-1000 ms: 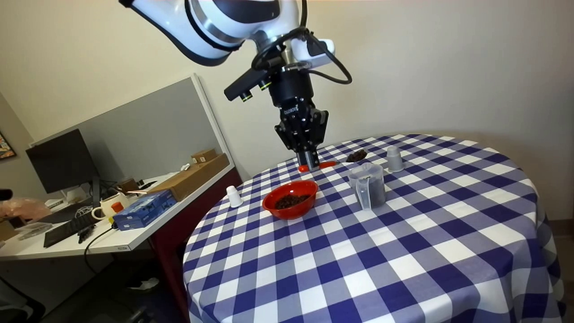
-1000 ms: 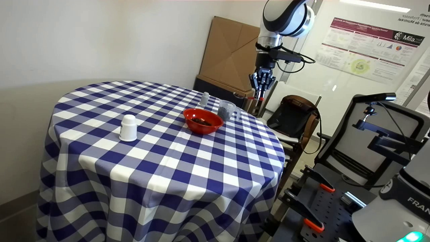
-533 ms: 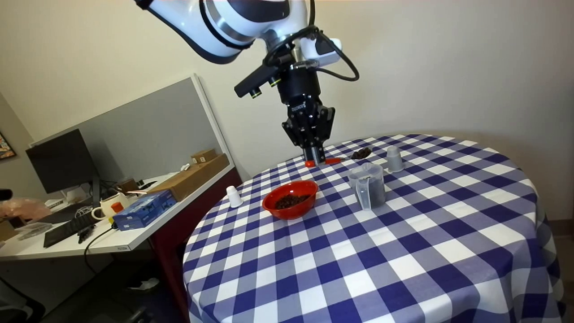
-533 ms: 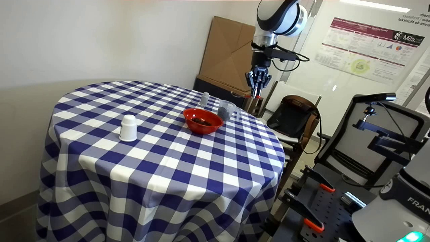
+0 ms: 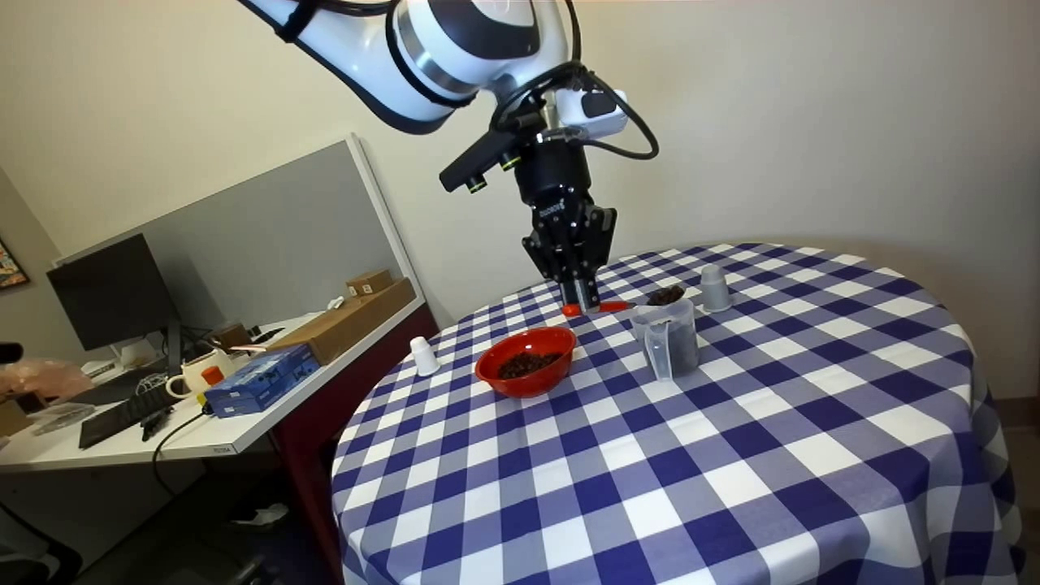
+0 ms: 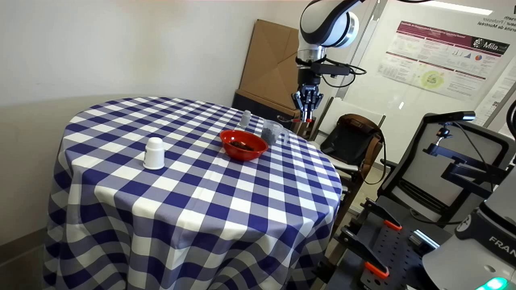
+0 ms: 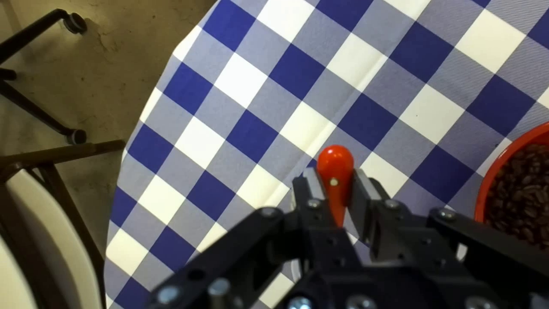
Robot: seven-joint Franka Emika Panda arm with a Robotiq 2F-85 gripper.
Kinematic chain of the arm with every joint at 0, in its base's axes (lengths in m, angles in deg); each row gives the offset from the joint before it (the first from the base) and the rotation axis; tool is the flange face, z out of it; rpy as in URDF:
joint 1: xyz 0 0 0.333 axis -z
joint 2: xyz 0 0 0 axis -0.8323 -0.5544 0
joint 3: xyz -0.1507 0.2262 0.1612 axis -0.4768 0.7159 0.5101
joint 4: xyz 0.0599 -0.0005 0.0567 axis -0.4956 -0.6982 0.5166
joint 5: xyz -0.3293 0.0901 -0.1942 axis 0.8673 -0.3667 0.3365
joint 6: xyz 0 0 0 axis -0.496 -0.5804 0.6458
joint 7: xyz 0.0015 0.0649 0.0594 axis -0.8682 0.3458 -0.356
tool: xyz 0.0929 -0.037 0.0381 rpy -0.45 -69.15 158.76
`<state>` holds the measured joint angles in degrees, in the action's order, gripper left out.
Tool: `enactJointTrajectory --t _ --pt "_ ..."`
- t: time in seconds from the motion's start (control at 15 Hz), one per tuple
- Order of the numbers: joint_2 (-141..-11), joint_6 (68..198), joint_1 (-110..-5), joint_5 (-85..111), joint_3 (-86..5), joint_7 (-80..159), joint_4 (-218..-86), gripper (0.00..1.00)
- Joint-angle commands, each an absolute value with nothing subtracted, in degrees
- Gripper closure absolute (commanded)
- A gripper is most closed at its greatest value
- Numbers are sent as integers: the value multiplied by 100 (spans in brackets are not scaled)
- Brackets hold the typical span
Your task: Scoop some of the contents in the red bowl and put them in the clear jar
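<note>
My gripper (image 5: 587, 307) is shut on the red handle (image 7: 336, 171) of a spoon, held roughly level above the table. The spoon's head (image 5: 666, 295) carries a heap of dark brown beans. It appears at the rim of the clear jar (image 5: 674, 341) in an exterior view; whether it is right over the opening I cannot tell. The jar has a handle and looks greyish in its lower part. Beside it stands the red bowl (image 6: 244, 154), with more beans inside; its rim (image 7: 484, 193) enters the wrist view at the right. There the gripper hides the spoon's head.
Cups stand upside down on the checkered cloth: a white cup (image 5: 424, 356) beyond the bowl and a grey cup (image 5: 715, 288) behind the jar. The table's edge (image 7: 128, 146) drops to the floor near a chair. A desk (image 5: 162, 431) with boxes adjoins.
The gripper and loaded spoon have moved toward the jar, rising slightly and then coming lower, so the spoon's head now meets the jar's rim in an exterior view. Bowl and jar have stayed put.
</note>
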<state>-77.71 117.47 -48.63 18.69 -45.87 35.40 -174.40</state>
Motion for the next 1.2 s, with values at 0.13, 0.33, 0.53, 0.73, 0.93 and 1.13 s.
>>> enactJointTrajectory --t 0.13,0.33,0.53,0.73,0.93,1.13 --pt "-7994 11289 -5020 2343 -4707 3078 -17003 89" --pt "-8053 11084 -5122 2692 -4749 2791 -16898 89" --pt "-8085 10909 -5195 2947 -4744 2607 -16823 89" --pt "-8118 10834 -5248 3084 -4720 2509 -16802 89" --pt "-8160 10836 -5306 3144 -4706 2449 -16807 89" --pt "-8213 10814 -5382 3221 -4706 2329 -16811 89"
